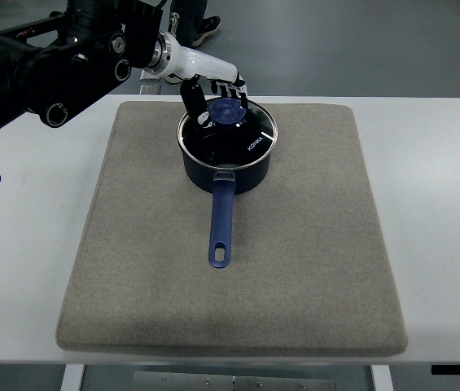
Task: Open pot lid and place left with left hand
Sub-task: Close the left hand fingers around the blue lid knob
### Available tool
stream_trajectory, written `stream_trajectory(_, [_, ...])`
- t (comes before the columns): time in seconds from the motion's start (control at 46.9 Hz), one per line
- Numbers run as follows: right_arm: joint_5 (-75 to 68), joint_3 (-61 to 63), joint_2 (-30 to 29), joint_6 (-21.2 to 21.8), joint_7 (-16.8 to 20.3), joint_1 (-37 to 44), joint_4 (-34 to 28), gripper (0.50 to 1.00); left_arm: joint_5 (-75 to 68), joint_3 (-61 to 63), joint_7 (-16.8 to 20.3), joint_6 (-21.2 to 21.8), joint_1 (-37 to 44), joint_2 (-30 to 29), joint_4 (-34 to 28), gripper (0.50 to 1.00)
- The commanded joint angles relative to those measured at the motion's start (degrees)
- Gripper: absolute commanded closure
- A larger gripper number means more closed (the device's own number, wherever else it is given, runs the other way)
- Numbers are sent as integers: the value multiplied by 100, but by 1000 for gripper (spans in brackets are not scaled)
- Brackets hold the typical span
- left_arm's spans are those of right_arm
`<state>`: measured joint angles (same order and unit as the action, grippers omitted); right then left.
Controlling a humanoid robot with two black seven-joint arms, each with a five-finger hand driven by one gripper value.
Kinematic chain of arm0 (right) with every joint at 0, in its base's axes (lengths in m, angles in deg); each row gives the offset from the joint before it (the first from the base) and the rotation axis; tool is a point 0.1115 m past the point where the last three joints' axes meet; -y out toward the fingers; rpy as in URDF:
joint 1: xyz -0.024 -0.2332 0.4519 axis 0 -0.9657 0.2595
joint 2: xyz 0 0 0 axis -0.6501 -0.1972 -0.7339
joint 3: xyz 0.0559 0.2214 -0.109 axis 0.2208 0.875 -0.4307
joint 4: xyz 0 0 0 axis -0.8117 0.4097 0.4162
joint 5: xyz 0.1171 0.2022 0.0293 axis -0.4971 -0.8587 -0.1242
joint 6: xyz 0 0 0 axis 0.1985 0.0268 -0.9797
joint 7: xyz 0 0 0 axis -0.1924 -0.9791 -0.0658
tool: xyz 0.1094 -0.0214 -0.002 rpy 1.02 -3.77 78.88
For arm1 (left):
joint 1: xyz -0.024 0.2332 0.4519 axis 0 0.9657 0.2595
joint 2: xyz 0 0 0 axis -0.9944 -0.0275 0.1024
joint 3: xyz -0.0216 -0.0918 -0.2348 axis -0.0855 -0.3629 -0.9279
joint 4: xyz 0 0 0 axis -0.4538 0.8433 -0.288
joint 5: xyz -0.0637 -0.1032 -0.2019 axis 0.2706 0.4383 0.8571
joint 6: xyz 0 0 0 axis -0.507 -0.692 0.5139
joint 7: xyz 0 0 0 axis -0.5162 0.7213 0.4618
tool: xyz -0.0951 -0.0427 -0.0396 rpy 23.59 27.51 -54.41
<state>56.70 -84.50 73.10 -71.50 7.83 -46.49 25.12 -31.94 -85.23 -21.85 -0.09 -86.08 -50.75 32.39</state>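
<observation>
Looking down steeply, we see a white surface [34, 244] covered largely by a grey felt mat [295, 269]. On the mat, toward the far edge and roughly midway across, stands a dark blue saucepan [250, 175] with its long blue handle [221, 228] pointing toward the near edge. Its glass lid [250, 140] sits on the pan, metal rim seated all round, with a round blue knob [228, 111] at the middle.

Our left hand [213, 91] comes in from the far left corner on a black arm with a white wrist. Its black fingers [194, 99] curve down around the far side of the knob, one lying on the glass just beside it. We cannot tell whether they have closed on the knob or only touch it; the lid shows no sign of being lifted. The right arm is out of sight.

We judge the lid to be rigid, moderately heavy for its size, smooth and breakable if dropped. The glass and rim offer little grip, so the knob is the place to hold, pinched from opposite sides and low on its stem. Lifting straight up should keep the rim from catching. The bare mat toward the left edge looks soft enough to cushion it.
</observation>
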Motion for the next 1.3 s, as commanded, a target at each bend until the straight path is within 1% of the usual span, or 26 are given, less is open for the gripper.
stream_trajectory(0.0, [0, 0, 0, 4, 0, 2, -6, 583, 0, 0, 0, 0, 10, -9, 0, 724])
stream_trajectory(0.064, [0, 0, 0, 4, 0, 2, 3, 583, 0, 0, 0, 0, 10, -9, 0, 754])
stream_trajectory(0.277, [0, 0, 0, -5, 0, 2, 3, 583, 0, 0, 0, 0, 27, -9, 0, 761])
stream_trajectory(0.362, [0, 0, 0, -5, 0, 2, -6, 583, 0, 0, 0, 0, 27, -9, 0, 789])
stream_trajectory(0.469, [0, 0, 0, 4, 0, 2, -6, 583, 0, 0, 0, 0, 27, -9, 0, 791])
stream_trajectory(0.533, [0, 0, 0, 4, 0, 2, -6, 583, 0, 0, 0, 0, 27, -9, 0, 802])
stream_trajectory(0.597, [0, 0, 0, 4, 0, 2, -6, 583, 0, 0, 0, 0, 27, -9, 0, 829])
stream_trajectory(0.703, [0, 0, 0, -5, 0, 2, 3, 583, 0, 0, 0, 0, 28, -9, -9, 836])
stream_trajectory(0.725, [0, 0, 0, 4, 0, 2, 3, 583, 0, 0, 0, 0, 36, -9, -9, 842])
stream_trajectory(0.767, [0, 0, 0, -5, 0, -6, -6, 583, -9, 0, 0, 0, 27, -9, -18, 883])
stream_trajectory(0.831, [0, 0, 0, -5, 0, 2, 3, 583, -9, 0, 0, 0, 27, -9, -26, 904])
stream_trajectory(0.895, [0, 0, 0, 4, 0, 2, -6, 583, -9, 0, 0, 0, 27, -9, -35, 909])
stream_trajectory(0.959, [0, 0, 0, 4, 0, -6, -6, 583, 0, 0, -9, 0, 27, -9, -35, 945])
stream_trajectory(1.279, [0, 0, 0, -5, 0, 2, -6, 583, 61, 0, -9, 0, 27, -17, -53, 943])
